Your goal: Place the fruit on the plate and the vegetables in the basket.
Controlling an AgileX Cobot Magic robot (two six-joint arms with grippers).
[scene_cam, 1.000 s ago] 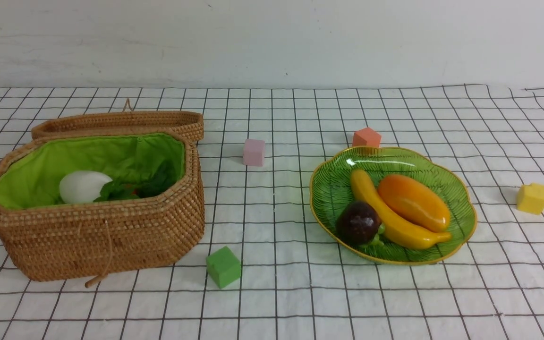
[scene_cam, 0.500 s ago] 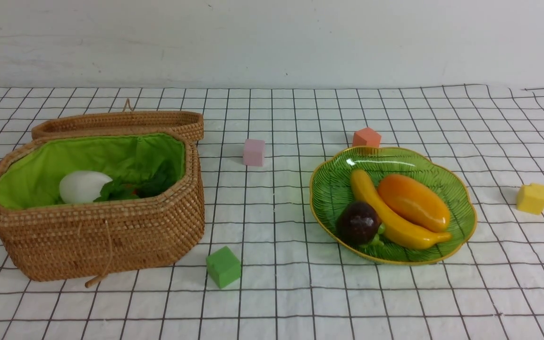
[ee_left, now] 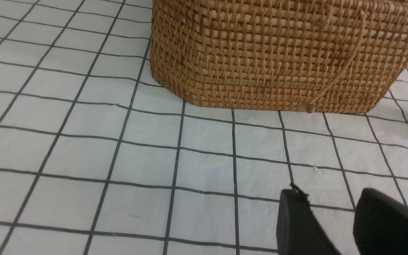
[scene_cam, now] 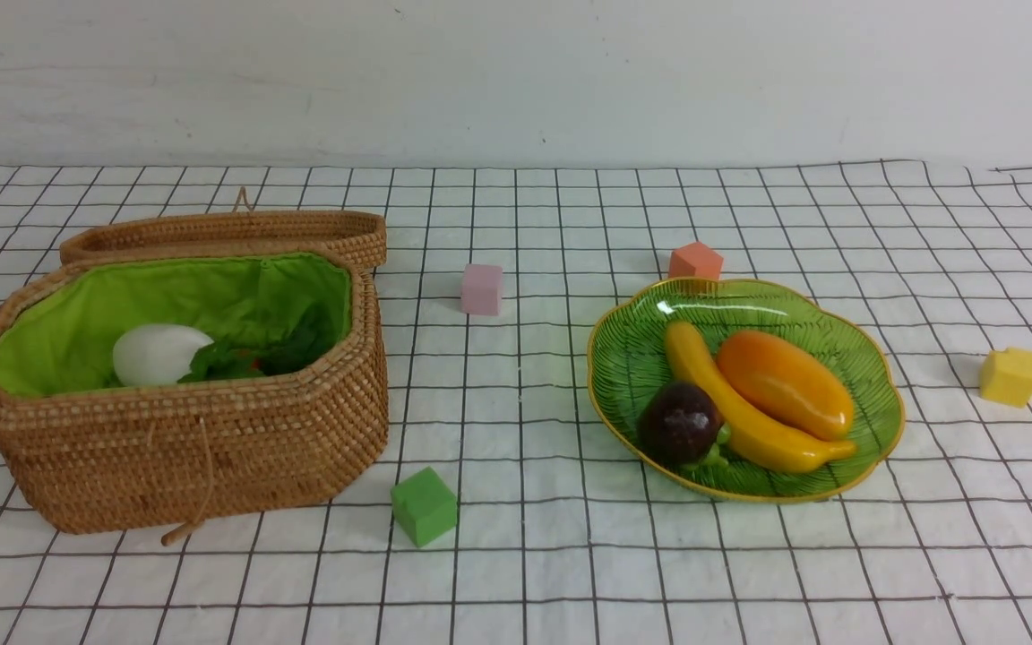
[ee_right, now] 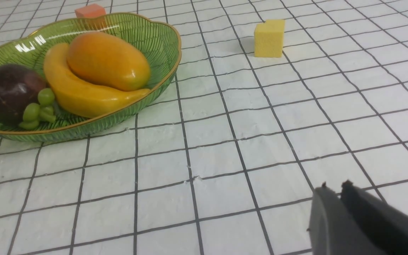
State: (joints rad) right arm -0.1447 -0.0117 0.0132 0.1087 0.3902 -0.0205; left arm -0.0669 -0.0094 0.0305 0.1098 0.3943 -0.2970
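No movement; banana [scene_cam: 743, 405] lying diagonally.

No readable text, label, brand, number or sign in any view. Cloth on surface [scene_cam: 570, 555] carries plain grid lines only.

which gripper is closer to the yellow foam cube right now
Right. The right gripper is low over the cloth with the yellow cube ahead of it; the left gripper is over by the basket.

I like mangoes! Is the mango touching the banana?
Touching. The right wrist view shows the mango resting against the banana, with no gap between them.
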